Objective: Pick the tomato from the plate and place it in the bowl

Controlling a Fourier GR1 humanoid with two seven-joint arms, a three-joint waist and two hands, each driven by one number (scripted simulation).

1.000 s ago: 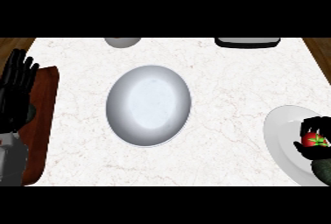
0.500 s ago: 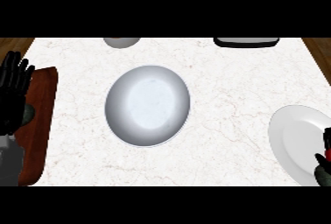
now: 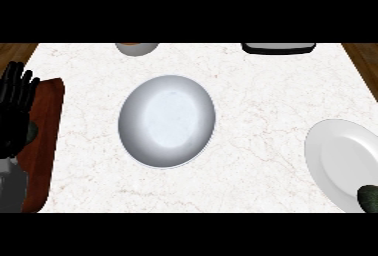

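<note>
At the middle of the counter (image 3: 266, 125), a little toward its left edge, lay the grey bowl (image 3: 167, 121), a wide oval with a paler floor and nothing showing inside it. Over at the counter's right edge sat the white plate (image 3: 341, 160), partly cut off by the side of the view; the part of its surface that showed was bare but for a dark green, rounded item at its near right side. The tomato could not be seen anywhere in the head view, neither on the visible part of the plate nor in the bowl, so its place could not be told.

At the near right corner, over the plate's lower rim, only the dark green item showed; the right hand (image 3: 367, 197) was out of view. Whether its fingers were spread, closed or curled round anything could not be told.

Along the left edge the left hand (image 3: 16, 107) rested with its black fingers straight, pointing toward the far edge and slightly spread, holding nothing. It lay above a dark brown board (image 3: 46, 150) that ran along that left edge, the grey forearm coming in at the near left corner.

On the far edge stood a small grey cup (image 3: 136, 48), left of centre, and a black and white appliance (image 3: 279, 47) toward the far right corner, both cut off by the top of the view and well apart from the bowl.
</note>
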